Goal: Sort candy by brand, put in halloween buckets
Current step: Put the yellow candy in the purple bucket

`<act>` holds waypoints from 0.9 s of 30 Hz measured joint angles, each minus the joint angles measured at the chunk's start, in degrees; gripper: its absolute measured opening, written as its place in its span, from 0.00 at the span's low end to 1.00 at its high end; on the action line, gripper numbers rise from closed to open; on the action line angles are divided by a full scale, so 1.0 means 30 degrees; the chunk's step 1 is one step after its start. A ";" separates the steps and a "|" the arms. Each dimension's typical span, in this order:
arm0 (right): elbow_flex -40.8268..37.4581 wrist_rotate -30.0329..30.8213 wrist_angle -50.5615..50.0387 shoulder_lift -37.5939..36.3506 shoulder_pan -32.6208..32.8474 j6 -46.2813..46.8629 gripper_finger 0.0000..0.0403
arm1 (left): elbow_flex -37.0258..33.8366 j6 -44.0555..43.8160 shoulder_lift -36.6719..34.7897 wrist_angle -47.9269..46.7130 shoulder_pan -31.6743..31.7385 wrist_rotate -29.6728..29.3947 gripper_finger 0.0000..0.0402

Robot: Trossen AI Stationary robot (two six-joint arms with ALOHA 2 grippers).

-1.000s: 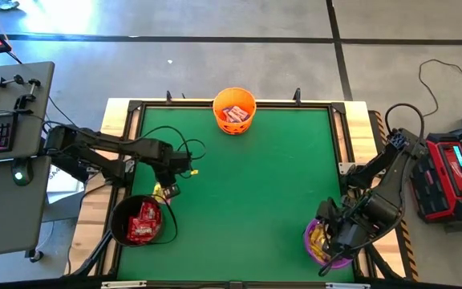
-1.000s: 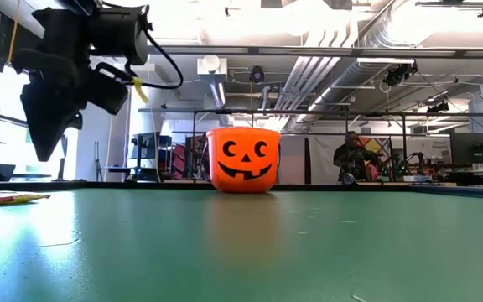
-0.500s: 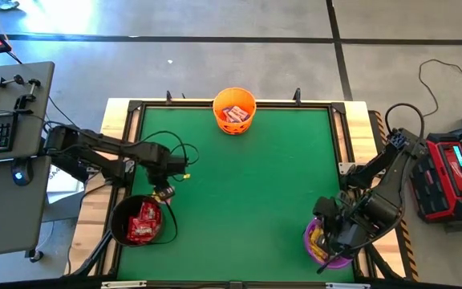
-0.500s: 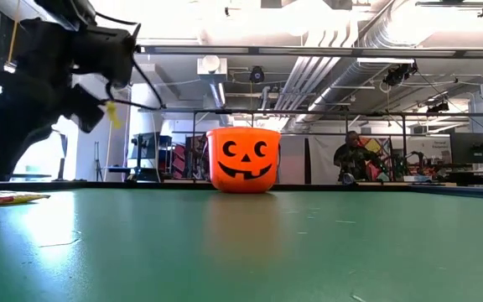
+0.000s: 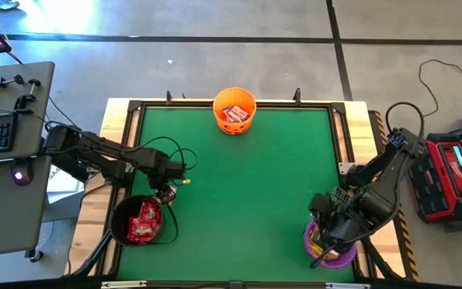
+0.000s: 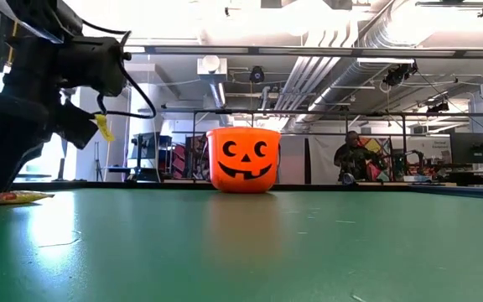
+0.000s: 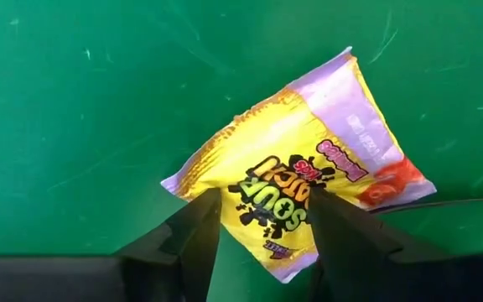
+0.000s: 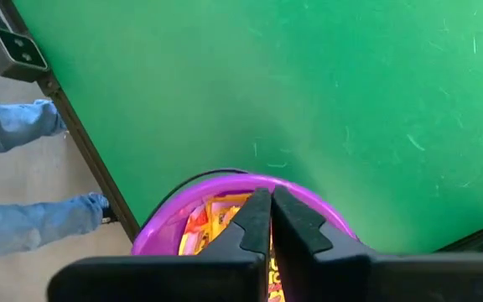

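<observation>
- The orange bucket (image 5: pixel 234 110), black bucket (image 5: pixel 138 220) and purple bucket (image 5: pixel 327 241) are all holding candy already.
- The left gripper (image 7: pixel 258 222) is closing its fingers around one last yellow packet (image 7: pixel 296 176) lying on the table (image 5: pixel 247 185) beside the black bucket.
- The right gripper (image 8: pixel 270 220) is hovering clenched and empty over the purple bucket.
</observation>
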 joint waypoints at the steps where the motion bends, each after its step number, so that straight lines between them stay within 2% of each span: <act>1: 0.0000 -0.0001 0.0000 0.0000 -0.0053 -0.0018 0.00 | -0.0098 -0.0017 -0.0009 0.0182 0.0000 0.0016 0.43; 8: 0.0000 0.0038 -0.0096 0.0000 -0.0164 -0.0229 0.00 | -0.0266 -0.0022 -0.0051 0.0557 0.0197 0.0014 0.36; 19: 0.0000 0.0104 -0.0362 0.0000 -0.0167 -0.0521 0.00 | -0.0124 0.0756 0.0013 0.0898 0.0197 -0.0149 0.03; 27: 0.0000 0.0117 -0.0364 0.0000 -0.0164 -0.0513 0.00 | 0.1635 0.1366 0.0044 0.0970 0.0197 -0.1367 0.02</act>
